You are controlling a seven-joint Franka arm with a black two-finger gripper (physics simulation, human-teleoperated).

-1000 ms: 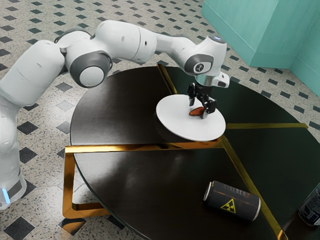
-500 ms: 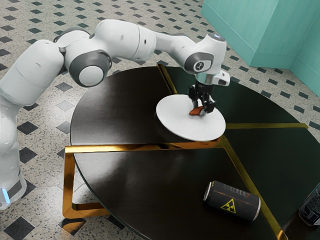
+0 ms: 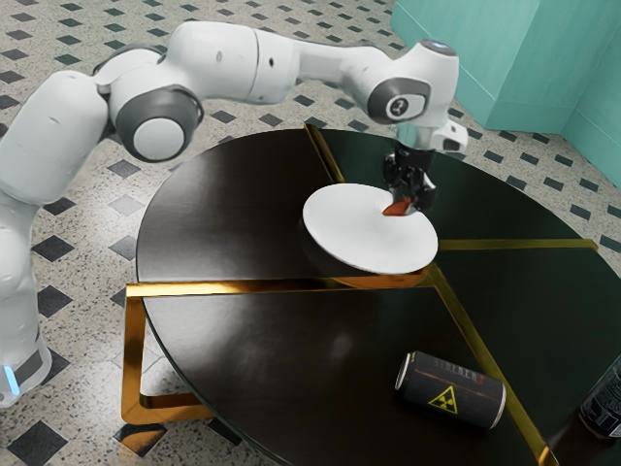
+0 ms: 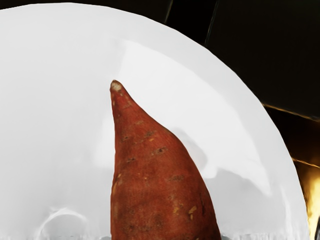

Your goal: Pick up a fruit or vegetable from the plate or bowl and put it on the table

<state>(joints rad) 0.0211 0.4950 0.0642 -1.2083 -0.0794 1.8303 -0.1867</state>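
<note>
My gripper point(image 3: 409, 199) is over the far right part of the white plate point(image 3: 349, 233) in the exterior view, shut on the reddish-brown sweet potato point(image 3: 396, 208). The sweet potato's tapered end sticks out toward the exterior view's left, and its other end is hidden by the fingers. In the wrist view the sweet potato point(image 4: 155, 180) looms large, pointed tip outward, with the white plate point(image 4: 60, 100) behind it.
The round dark table point(image 3: 243, 214) has gold strips across it. A black can point(image 3: 450, 390) with a yellow hazard sign lies on its side near the front, and another dark can point(image 3: 605, 403) is at the exterior view's right edge.
The fingers have closed on the sweet potato. My hand has risen and moved toward the exterior view's right, and the sweet potato has come along and tilted.
</note>
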